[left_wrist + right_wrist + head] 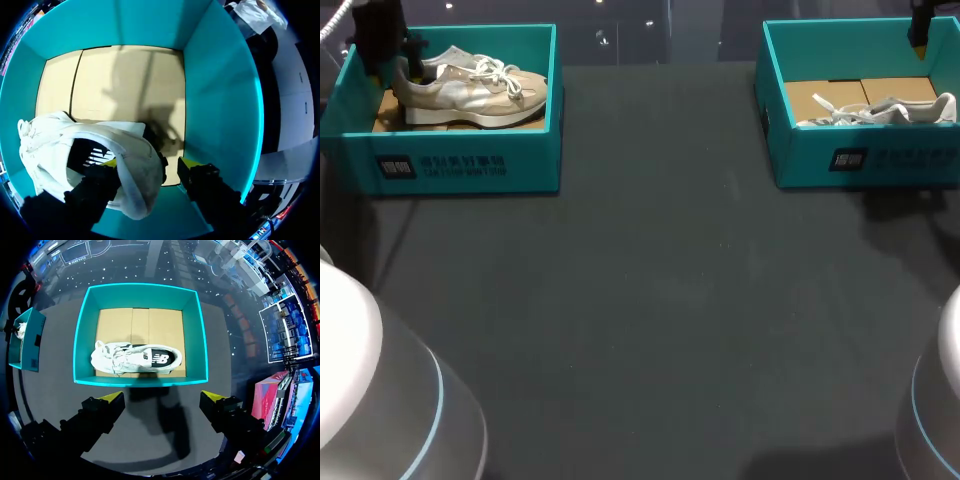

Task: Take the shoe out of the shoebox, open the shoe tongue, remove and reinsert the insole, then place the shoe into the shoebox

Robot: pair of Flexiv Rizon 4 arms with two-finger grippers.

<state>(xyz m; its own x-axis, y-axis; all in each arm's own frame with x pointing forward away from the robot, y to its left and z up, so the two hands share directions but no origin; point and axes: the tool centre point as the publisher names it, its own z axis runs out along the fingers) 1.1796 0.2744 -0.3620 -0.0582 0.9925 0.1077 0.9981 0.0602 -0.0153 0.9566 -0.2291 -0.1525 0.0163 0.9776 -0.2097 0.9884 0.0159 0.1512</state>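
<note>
Nearest, the pale rounded base of my left arm and the base of my right arm sit at the tabletop's near corners, both cut off by the view. The dark tabletop stretches between them and the two teal shoeboxes at the far side, which stand well apart.

There are two shoes, one in each box. The left shoebox holds the beige shoe, upright on its sole, laces tied, heel toward the left arm. The right shoebox holds the white shoe, lying low on the brown cardboard floor and partly hidden by the front wall; this box is cut off at the view's edge.

Each box front carries a small dark label and a row of dark characters, too small to make out. A white mark is printed on the white shoe's insole.

The left tool is down inside the left shoebox with its fingers parted. One yellow tip is inside the shoe's opening and the other is outside the heel with a gap showing, so the heel collar stands between them ungripped. From overhead its tips just show below the dark fingers.

The right tool hangs spread wide and holding nothing, above the tabletop just in front of the right shoebox's near wall. Overhead shows only a sliver of it.
</note>
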